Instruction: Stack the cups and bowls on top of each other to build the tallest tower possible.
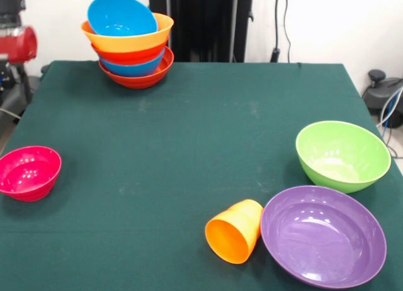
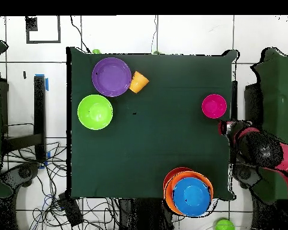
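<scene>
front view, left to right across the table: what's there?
Magenta bowl → tower of stacked bowls → orange cup on its side → purple bowl → green bowl.

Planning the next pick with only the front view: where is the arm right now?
Observer: Overhead, the arm sits off the table, past the edge nearest the magenta bowl.
Operator: Any bowls I can't see?
Observer: A green round thing, likely a bowl, lies off the table beyond the tower.
Operator: Anything inside the top blue bowl?
Observer: No, from above the blue bowl looks empty.
</scene>
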